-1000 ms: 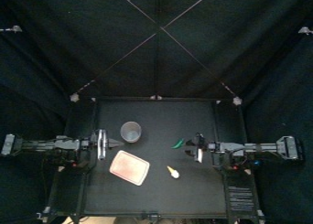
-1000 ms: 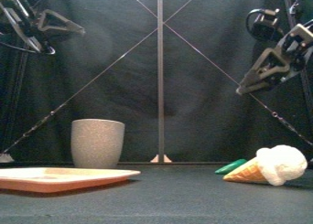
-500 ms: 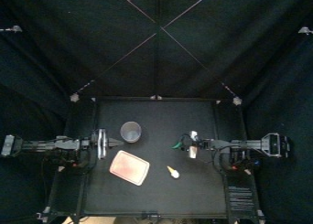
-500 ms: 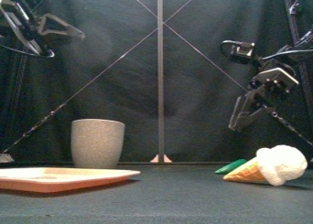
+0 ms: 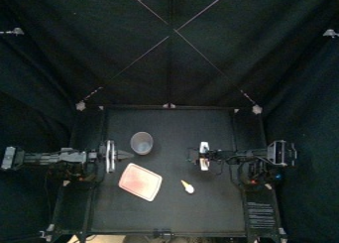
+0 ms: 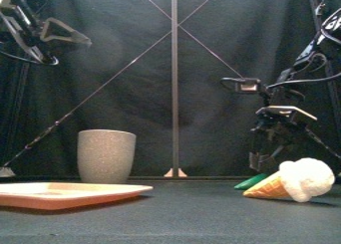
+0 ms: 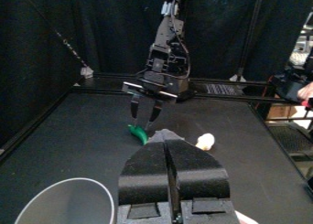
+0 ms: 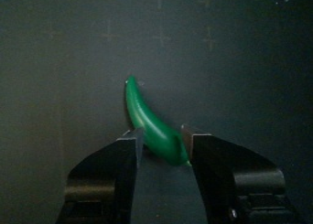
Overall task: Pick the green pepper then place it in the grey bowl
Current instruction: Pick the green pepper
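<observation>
Top view: the right gripper (image 5: 203, 156) reaches in right of the grey bowl (image 5: 142, 141). The left gripper (image 5: 106, 158) rests at the left edge of the table (image 5: 172, 212).
Front view: the green pepper (image 6: 253, 181) lies on the table beside an ice-cream cone toy (image 6: 296, 179), under the right gripper.
Left wrist view: its jaws are pressed together, empty.
Right wrist view: its jaws are apart and straddle the pepper's end.

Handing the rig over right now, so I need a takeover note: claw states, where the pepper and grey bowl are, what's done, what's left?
Right claw: open, jaws on either side of the green pepper, which lies on the table beside the ice cream cone toy. Not gripped yet.
Left claw: shut, empty, parked at the left side.
Grey bowl: upright, left of centre, behind the pink tray.
Done: approach.
Left: close, lift, carry to bowl, release.
</observation>
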Controlling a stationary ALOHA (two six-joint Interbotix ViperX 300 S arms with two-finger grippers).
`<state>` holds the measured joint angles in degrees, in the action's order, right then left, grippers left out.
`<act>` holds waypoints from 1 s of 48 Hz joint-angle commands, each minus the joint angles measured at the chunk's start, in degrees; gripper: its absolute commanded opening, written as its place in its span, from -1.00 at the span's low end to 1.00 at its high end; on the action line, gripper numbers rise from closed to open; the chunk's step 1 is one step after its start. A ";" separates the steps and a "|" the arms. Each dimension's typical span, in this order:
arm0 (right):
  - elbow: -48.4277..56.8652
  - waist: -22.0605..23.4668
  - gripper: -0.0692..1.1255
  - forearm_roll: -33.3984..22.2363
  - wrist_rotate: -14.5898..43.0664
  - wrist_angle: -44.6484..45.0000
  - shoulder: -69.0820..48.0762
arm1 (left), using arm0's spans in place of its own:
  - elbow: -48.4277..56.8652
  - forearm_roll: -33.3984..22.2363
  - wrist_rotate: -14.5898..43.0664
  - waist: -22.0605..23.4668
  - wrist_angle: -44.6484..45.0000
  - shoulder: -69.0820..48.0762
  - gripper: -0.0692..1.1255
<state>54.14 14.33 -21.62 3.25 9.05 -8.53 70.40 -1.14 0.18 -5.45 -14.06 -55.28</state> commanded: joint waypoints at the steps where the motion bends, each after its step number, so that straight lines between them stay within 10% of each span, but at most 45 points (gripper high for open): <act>1: -1.93 0.18 0.43 -0.53 0.18 0.09 0.53 | -0.62 -0.09 0.09 -0.09 -0.18 0.26 -0.74; 48: -4.22 -0.70 0.10 5.27 1.05 1.67 6.50 | 0.26 -0.09 0.00 -0.53 -0.18 -0.09 -0.74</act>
